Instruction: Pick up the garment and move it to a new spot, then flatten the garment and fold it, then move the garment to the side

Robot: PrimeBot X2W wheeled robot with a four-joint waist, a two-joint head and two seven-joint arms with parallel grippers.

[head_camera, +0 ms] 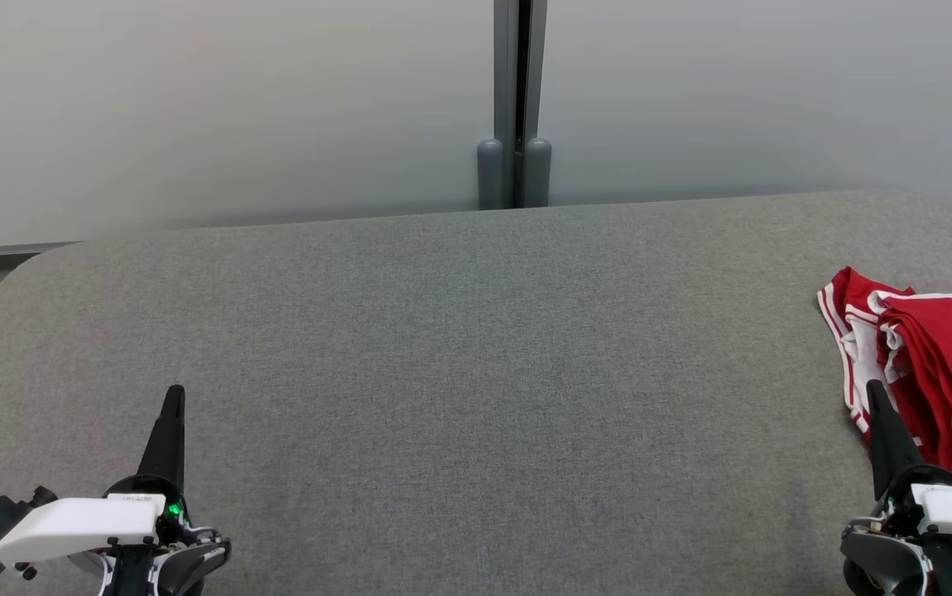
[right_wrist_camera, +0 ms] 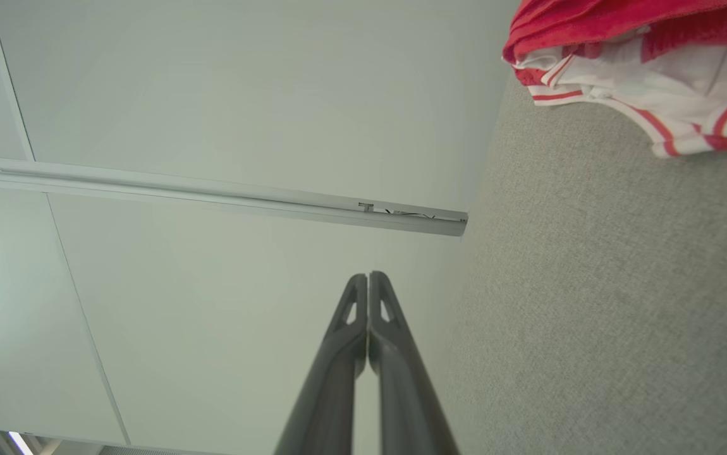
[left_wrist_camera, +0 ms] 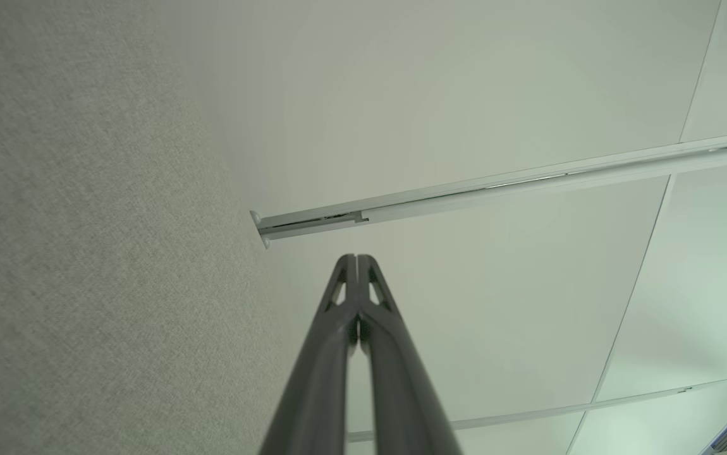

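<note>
- Tabletop (head_camera: 476,331), covered in grey cloth, runs across the head view with a pale wall behind its far edge.
- Left gripper (head_camera: 175,392) sits by the near-left corner, fingers pointing at the far edge. In the left wrist view (left_wrist_camera: 357,258) the two fingers are pressed together with nothing between them.
- Right gripper (head_camera: 874,387) sits by the near-right corner, pointing the same way. Its fingers also meet tip to tip (right_wrist_camera: 368,275) and grip nothing.
- In the head view the right gripper's tip crosses the garment's left hem. The right wrist view shows the cloth off to one side of the fingers, not between them; whether they touch I cannot tell.
- Garment (head_camera: 948,364), red with white striped trim (right_wrist_camera: 591,19), lies against the right edge, well apart from the left gripper. It is gathered in loose layers and part of it runs out of the head view.
- Step, as a judgement: this fits either a heap waiting to be lifted or a folded piece already set at the side. The layers look rough, but the pictures do not settle it.
- No move can be named with confidence; either gripper would have to part its fingers before taking cloth.
</note>
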